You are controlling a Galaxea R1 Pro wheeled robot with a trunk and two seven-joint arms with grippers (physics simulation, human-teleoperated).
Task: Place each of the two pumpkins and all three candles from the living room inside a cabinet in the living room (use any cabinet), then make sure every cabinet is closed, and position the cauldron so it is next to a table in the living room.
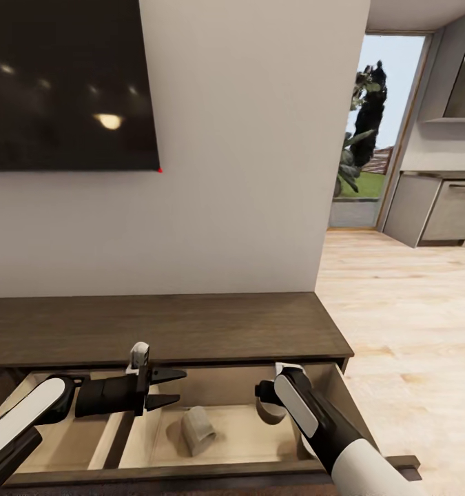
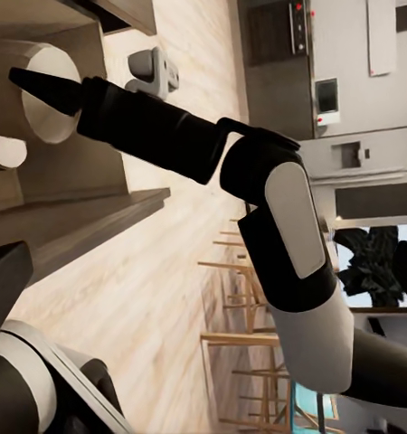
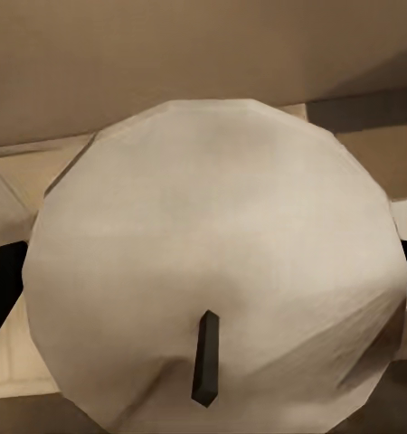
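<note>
Pressed close against the right wrist camera, a grey-beige candle (image 3: 212, 271) sits clasped in the right gripper (image 1: 270, 406) inside the cabinet's (image 1: 156, 327) open drawer, so release seems next, while the left gripper (image 1: 167, 387) hovers unclenched above another candle (image 1: 199, 430).

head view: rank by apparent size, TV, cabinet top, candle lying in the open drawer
1. cabinet top: widest, spans from the left edge past mid-frame.
2. TV: cropped by the frame, so the gap to first is unsure.
3. candle: by far the smallest, tipped over on the floor of the drawer.
</note>
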